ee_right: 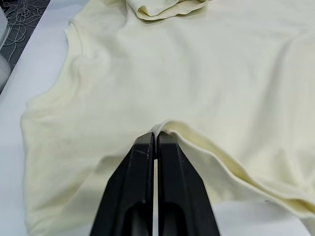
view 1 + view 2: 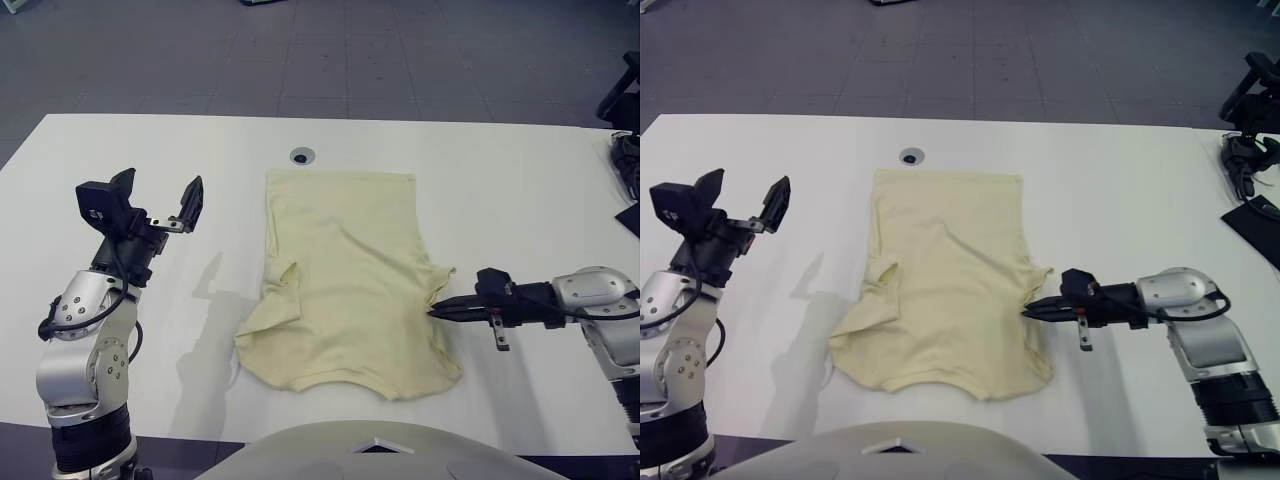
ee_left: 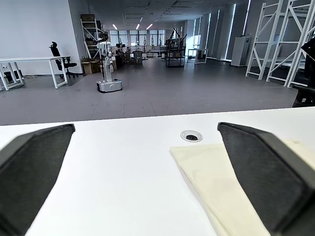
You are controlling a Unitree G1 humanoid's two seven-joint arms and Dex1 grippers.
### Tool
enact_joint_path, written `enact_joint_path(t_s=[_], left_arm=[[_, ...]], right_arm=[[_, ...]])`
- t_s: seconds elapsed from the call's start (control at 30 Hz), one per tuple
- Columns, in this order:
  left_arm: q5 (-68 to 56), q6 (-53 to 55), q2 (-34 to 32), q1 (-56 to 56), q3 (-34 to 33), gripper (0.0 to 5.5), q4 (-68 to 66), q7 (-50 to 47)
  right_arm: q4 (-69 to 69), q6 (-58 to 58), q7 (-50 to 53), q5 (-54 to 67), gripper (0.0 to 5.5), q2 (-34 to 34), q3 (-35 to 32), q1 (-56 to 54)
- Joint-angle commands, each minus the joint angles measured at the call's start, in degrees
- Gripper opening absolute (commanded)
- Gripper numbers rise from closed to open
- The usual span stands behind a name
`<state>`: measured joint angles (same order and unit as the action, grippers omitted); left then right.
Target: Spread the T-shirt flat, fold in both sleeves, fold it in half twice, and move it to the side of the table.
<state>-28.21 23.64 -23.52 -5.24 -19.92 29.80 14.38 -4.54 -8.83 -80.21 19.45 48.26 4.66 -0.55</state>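
The right pincer is clamped shut on a small ridge of cloth at the right-hand edge of the T-shirt. Its two black fingers are pressed together, and the fabric is puckered up at their tips. It lies low over the white worktop with its arm coming in from the right, and it points across towards the garment. Just beyond the grip, the right sleeve pokes out as a short point past the shirt's side.

The pale yellow T-shirt lies in the middle of the worktop, lengthwise away from the robot. Its far edge is straight and square, and its near end is wider and rumpled. The left sleeve is bunched inward on top of the body, and soft creases run across the cloth. Just past the far left corner of the shirt, a round cable grommet is set into the worktop, close to the cloth but not touching it.

The left pincer is wide open and holds nothing. It is raised above the worktop well to the left of the shirt, and its dark pads face each other across a broad gap. At the far right edge of the worktop sit some black items that I cannot identify.
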Motion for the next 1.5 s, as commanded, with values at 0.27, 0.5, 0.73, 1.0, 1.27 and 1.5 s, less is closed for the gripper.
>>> enact_joint_path(t_s=[0.27,0.5,0.73,1.0,1.27,1.5], left_arm=[[2.0,-0.9,1.0,0.0,2.6,5.40,-1.4,0.4],[2.6,-1.6,1.1,0.4,3.3,5.40,-2.4,0.6],[3.1,-2.2,0.9,0.4,3.6,5.40,-3.0,1.1],[13.6,-11.1,-7.7,-2.8,4.9,5.40,-3.1,8.1],[51.9,-46.6,-30.7,-16.2,7.2,5.40,-15.7,10.1],[71.5,-64.2,-38.4,-14.8,12.0,5.40,-20.9,1.3]], right_arm=[[-0.1,1.1,1.2,-1.8,0.03,-3.8,5.3,-3.0],[0.8,2.4,1.5,-2.9,0.34,-4.1,7.0,-3.1],[-2.2,-0.3,-0.6,1.8,1.44,-2.8,4.9,-2.2],[-1.0,-0.4,3.3,5.7,2.69,-2.6,-3.5,-2.1],[5.8,11.3,4.9,5.0,4.06,1.6,-19.2,7.2],[5.0,19.7,9.5,-2.3,5.31,-0.3,-16.5,7.9]])
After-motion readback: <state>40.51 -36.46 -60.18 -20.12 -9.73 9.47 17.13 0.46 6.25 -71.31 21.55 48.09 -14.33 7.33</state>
